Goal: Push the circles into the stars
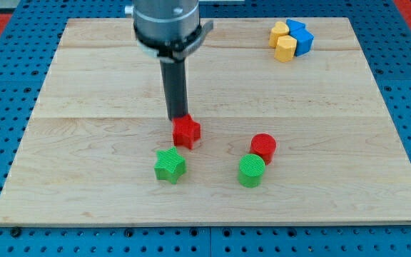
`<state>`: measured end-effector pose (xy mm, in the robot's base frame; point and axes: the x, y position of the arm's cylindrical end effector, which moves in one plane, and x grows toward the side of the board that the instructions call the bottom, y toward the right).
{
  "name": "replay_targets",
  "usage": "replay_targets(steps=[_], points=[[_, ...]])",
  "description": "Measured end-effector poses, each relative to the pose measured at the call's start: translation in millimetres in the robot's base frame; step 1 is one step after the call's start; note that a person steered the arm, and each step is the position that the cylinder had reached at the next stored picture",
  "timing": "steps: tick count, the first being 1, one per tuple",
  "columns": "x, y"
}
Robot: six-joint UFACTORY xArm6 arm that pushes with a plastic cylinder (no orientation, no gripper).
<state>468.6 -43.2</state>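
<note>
Meanwhile, my tip (178, 118), which has no jaws, touches the red star (186, 131), with the red circle (263, 147) lying toward the table's right edge.

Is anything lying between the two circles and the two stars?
Nothing visible. Bare board separates the red circle and green circle from the red star and green star. My tip touches the red star's top edge.

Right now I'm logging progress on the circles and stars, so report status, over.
My tip at the red star's top edge. Red circle and green circle touching, apart from both stars. Green star below red. Path between clear.
</note>
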Motion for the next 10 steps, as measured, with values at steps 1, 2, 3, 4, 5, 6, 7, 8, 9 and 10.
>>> replay_targets(steps=[1,2,3,4,5,6,7,8,9,10], points=[[-2,5],[-44,80],[-10,193],[34,186],[41,124],[38,86],[38,125],[56,193],[91,142],[79,66]])
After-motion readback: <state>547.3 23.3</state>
